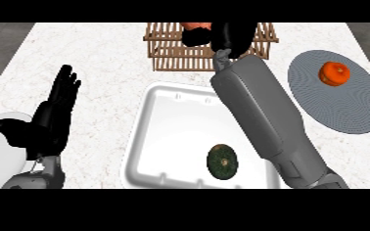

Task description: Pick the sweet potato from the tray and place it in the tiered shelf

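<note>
Head view: the right hand (225, 38) reached far up the counter at about twelve o'clock, over the wooden tiered shelf (173, 56). Its fingers curled around the sweet potato (196, 26), of which only an orange end showed, poking out at the hand's ten o'clock side. The vegetable therefore lay inside the grasp, above the shelf's slats rather than resting on them, as far as could be told. Its long axis could not be read, since the black fingers hid most of it.

The white tray (155, 127) sat in the middle of the counter, toward six o'clock from the shelf, and held only a dark green squash (222, 161) near its lower right corner. A grey round plate (318, 103) lay at three o'clock, carrying an orange fruit (335, 73).

The left hand (54, 110) stood at nine o'clock near the edge, fingers straight and up, resting well apart from the shelf. The right hand was plainly the nearer one, and the next move probably called for lowering the potato onto a tier and letting the fingers uncurl.
</note>
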Available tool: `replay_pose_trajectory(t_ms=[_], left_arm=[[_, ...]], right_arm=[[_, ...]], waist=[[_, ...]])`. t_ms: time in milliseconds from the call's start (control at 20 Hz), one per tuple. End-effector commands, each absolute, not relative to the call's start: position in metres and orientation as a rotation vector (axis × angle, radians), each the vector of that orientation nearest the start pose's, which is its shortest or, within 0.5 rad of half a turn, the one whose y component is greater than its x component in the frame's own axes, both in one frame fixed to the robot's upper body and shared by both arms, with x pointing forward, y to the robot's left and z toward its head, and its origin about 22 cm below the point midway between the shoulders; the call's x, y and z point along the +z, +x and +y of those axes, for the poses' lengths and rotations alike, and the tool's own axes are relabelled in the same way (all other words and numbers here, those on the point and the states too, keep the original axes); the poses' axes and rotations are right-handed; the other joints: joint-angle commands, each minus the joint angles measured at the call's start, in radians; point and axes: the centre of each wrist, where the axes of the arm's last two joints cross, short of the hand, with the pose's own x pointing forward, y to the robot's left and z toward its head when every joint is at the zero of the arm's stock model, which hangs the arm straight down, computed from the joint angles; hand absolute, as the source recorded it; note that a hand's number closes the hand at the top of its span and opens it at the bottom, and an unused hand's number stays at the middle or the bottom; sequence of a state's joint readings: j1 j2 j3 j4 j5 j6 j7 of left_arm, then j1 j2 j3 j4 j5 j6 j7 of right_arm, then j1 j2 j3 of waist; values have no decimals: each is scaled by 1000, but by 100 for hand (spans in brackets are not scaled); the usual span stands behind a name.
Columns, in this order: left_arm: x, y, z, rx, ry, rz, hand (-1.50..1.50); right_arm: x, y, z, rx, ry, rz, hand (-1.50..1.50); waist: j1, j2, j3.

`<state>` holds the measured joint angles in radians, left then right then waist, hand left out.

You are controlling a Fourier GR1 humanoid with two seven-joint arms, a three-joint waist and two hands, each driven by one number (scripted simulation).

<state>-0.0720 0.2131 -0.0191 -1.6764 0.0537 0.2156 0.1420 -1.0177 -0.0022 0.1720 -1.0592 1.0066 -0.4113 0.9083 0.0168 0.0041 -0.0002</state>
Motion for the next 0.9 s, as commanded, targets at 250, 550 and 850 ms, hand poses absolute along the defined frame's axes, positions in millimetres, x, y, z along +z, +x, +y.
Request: replay_pose_trajectory(t_ms=[250, 550, 850], left_arm=[[55, 261, 251, 7, 236, -1628, 0], [65, 264, 265, 27, 241, -1617, 0], [57, 254, 267, 24, 236, -1618, 0]], right_arm=[[168, 433, -72, 92, -1023, -1475, 150], [171, 450, -81, 166, -905, -1444, -150], [172, 452, -84, 126, -831, -1544, -150]], waist=[[13, 7, 0], [10, 4, 0], [7, 2, 0]])
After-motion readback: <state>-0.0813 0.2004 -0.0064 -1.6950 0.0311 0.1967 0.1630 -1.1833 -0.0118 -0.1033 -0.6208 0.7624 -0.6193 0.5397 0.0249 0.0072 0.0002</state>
